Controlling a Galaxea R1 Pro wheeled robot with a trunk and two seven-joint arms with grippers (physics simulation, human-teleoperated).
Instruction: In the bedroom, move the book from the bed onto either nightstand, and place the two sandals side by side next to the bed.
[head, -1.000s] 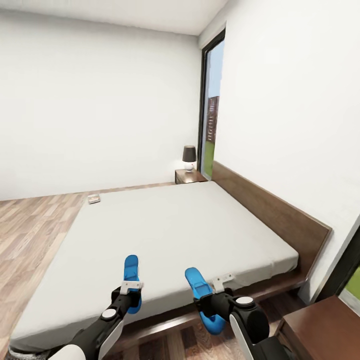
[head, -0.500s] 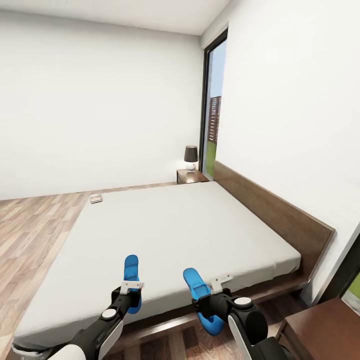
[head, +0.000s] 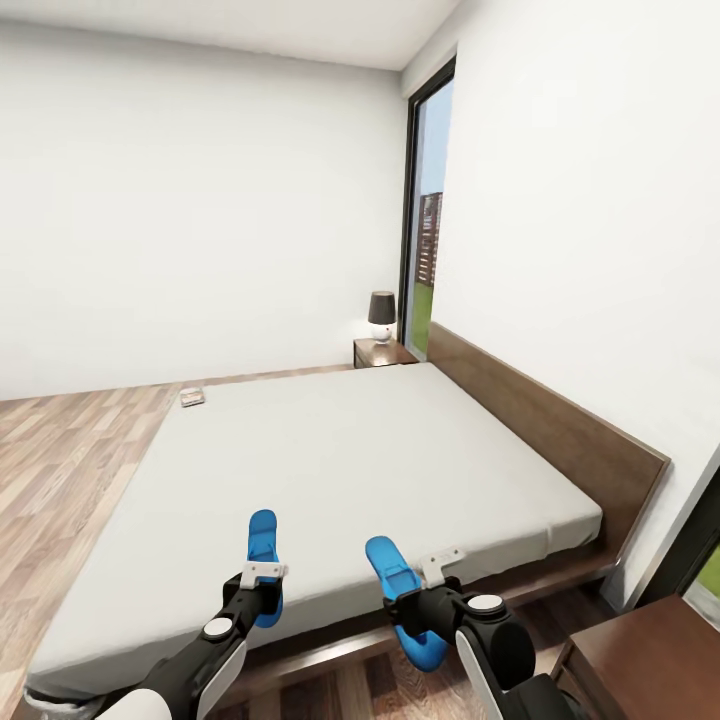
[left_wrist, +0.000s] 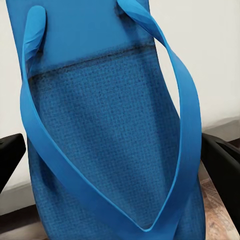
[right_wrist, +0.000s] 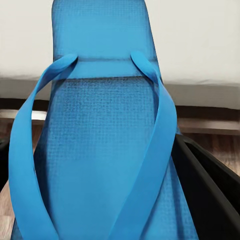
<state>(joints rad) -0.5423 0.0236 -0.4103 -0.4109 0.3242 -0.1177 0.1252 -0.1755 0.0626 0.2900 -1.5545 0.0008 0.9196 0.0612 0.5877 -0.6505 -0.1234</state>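
Sandals (head: 263, 561) clamped in left gripper (head: 262, 578) and right gripper (head: 412, 592) may land apart, or on the bed (head: 330, 470), if released now.

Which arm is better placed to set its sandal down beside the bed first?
Probably right: the right gripper holds its sandal partly over the floor, while the left sandal hangs over the bed.

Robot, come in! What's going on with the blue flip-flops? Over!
Left gripper shut on one bright blue flat sandal. Right gripper shut on the other blue sandal. Both held above the grey-mattressed wooden bed's near edge.
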